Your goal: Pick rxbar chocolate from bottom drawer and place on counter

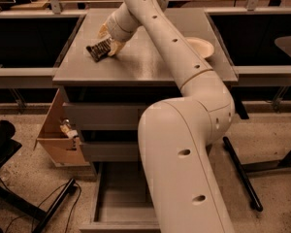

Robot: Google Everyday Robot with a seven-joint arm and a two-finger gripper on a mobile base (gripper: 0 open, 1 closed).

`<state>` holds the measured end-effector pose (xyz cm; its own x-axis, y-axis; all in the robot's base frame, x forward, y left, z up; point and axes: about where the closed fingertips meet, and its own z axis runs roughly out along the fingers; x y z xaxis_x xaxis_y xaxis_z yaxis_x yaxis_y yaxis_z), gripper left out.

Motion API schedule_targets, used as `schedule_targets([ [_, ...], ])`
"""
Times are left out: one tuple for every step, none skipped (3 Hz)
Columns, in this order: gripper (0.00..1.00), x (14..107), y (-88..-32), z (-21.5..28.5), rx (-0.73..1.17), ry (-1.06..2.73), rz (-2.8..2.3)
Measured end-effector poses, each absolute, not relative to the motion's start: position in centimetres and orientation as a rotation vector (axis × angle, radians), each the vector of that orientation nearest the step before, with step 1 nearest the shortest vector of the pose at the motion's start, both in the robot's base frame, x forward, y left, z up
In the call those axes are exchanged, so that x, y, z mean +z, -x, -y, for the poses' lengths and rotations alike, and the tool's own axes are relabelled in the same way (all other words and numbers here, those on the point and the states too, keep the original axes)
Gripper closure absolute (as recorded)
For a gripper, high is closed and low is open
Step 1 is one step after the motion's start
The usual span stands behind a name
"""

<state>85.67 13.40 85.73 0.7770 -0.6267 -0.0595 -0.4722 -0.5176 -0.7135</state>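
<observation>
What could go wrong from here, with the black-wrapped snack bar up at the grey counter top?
1. The black-wrapped rxbar chocolate is at the gripper, over the left part of the flat grey counter. I cannot tell whether it lies flat, so on release it might tip or slide toward that edge.
2. The round white bowl sits close beside the cream arm; a sideways swing could knock it.
3. The grey bottom drawer stands open below and could be bumped.

Arm extended — hand (105, 47) low, far forward

Lab, workbenches (20, 74), floor cables (52, 204), claw (106, 46) above counter (150, 59)
</observation>
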Motion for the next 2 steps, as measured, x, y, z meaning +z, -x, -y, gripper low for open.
schedule_targets([
  [0.0, 86.3, -85.3, -13.4, -0.247, 2.212, -0.799],
  [0.0, 89.1, -84.2, -12.8, -0.259, 2.241, -0.765],
])
